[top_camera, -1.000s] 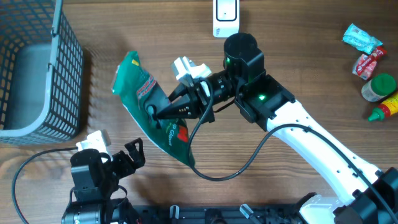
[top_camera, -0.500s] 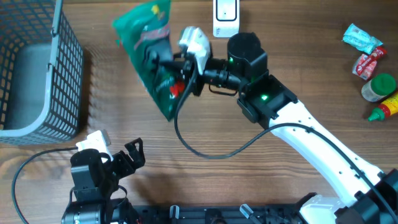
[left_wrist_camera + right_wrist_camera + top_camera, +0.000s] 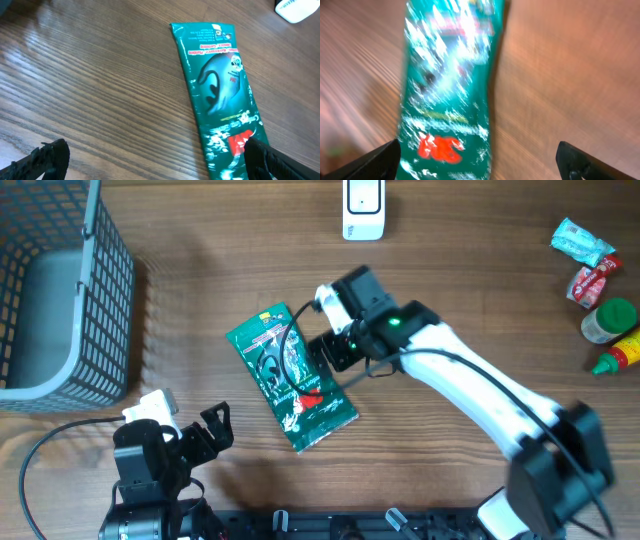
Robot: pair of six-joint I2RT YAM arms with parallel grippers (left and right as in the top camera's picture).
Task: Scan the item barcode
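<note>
The item, a green foil pouch [image 3: 290, 380] with red and white print, lies flat on the wooden table, apart from both grippers. My right gripper [image 3: 322, 352] hovers at its right edge, open and empty. In the right wrist view the pouch [image 3: 450, 85] is blurred, and the open gripper [image 3: 480, 165] has its left finger over the pouch. The white scanner [image 3: 362, 205] stands at the table's far edge. My left gripper [image 3: 215, 425] rests open at the near left. In its wrist view the pouch [image 3: 220, 95] runs down to the right fingertip [image 3: 275, 160]. No barcode is readable.
A grey wire basket [image 3: 60, 290] fills the far left. At the right edge sit a pale blue packet [image 3: 585, 242], a red packet [image 3: 592, 280], a green-lidded jar [image 3: 610, 318] and a yellow bottle [image 3: 622, 355]. A black cable [image 3: 290, 350] hangs above the pouch.
The right gripper swung the pouch up toward the scanner, then brought it down and opened. The pouch now lies flat on the table, released. The left arm stayed still.
</note>
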